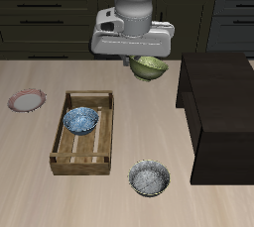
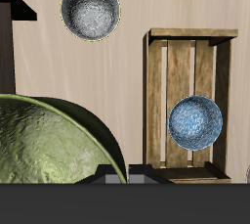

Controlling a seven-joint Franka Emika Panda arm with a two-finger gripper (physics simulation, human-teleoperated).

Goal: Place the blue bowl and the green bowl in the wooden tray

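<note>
The green bowl [image 1: 150,67] hangs above the table, just under the gripper [image 1: 134,60], which is shut on its rim. In the wrist view the green bowl [image 2: 49,150] looms large and close to the gripper [image 2: 125,176]. The blue bowl [image 1: 80,121] sits upright inside the wooden tray [image 1: 62,148], in the tray's farther half. From the wrist, the blue bowl [image 2: 194,122] shows on the slats of the wooden tray [image 2: 156,91]. The tray's half nearer the table's front edge holds nothing.
A grey speckled bowl [image 1: 149,178] stands near the table's front edge, beside the tray; it shows as the grey bowl [image 2: 91,11] in the wrist view. A pink-rimmed plate [image 1: 27,100] lies beyond the tray's other side. A big dark box [image 1: 220,112] fills one table side.
</note>
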